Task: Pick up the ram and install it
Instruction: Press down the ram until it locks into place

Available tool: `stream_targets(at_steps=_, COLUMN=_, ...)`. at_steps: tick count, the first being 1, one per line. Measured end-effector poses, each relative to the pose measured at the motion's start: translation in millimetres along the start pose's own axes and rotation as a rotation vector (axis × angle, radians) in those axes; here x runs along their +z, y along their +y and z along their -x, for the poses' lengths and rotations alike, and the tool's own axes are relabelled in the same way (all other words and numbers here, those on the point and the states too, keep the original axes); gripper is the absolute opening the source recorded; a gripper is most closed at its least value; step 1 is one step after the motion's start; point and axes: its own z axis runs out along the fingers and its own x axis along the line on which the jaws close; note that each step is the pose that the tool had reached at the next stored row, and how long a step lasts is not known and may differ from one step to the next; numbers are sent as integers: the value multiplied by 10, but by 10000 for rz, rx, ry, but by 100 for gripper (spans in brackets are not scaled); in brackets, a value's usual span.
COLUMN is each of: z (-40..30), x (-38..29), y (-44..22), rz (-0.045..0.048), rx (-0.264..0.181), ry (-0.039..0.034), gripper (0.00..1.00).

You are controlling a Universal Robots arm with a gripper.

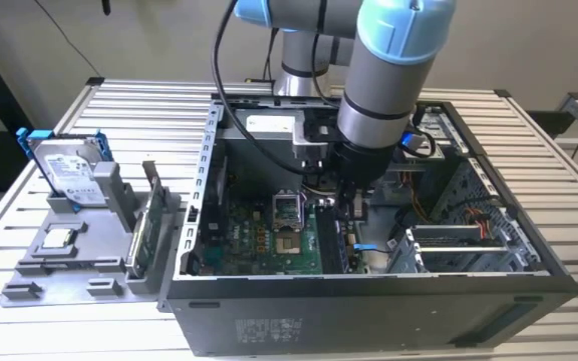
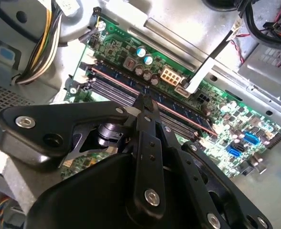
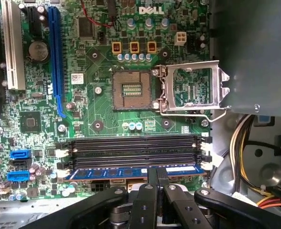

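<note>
The ram (image 3: 112,173) is a long thin blue stick with a pale label. It stands on edge in the outermost of the black memory slots (image 3: 131,149) on the green motherboard (image 3: 97,114), inside the open computer case (image 1: 369,308). My gripper (image 3: 156,177) is down in the case, and in the exterior view the gripper (image 1: 349,204) hangs over the slots. Its two black fingers are shut together, with their tips on the ram's upper edge near its middle. Nothing lies between the fingers. In the second wrist view the gripper's (image 2: 145,101) tips meet over the same row of slots.
An open processor socket (image 3: 131,90) with its raised metal frame (image 3: 190,88) lies beyond the slots. Cable bundles (image 3: 245,143) and a drive cage (image 1: 460,248) stand beside them. At the exterior view's left, a grey stand holds a hard drive in a blue frame (image 1: 68,177) and a green card (image 1: 141,226).
</note>
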Motion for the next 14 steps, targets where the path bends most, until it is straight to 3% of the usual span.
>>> stream_targets(at_steps=7, z=-28, x=19, y=-38, rz=17, rx=-146, ry=0, gripper=11)
stream_targets(at_steps=14, z=-109, x=56, y=-42, rz=29, rx=-373, ry=1, gripper=11)
